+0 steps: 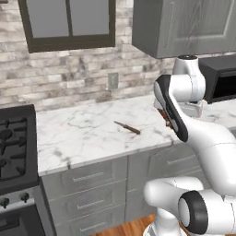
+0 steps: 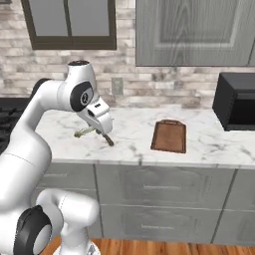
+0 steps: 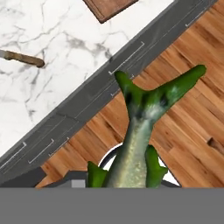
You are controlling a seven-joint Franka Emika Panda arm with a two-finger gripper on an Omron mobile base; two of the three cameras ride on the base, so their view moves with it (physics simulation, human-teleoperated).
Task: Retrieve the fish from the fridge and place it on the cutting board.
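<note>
We see the fish (image 3: 139, 131) pinched in the gripper (image 2: 97, 130), tail outward over the wooden floor (image 3: 183, 131) – off the marble counter (image 2: 134, 134). The cutting board (image 2: 169, 136) lies well to the right on that counter, with a knife (image 1: 127, 127) near the counter's middle

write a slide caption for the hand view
Fish carried in the tool, its tail over the wood floor, short of the cutting board.
</note>
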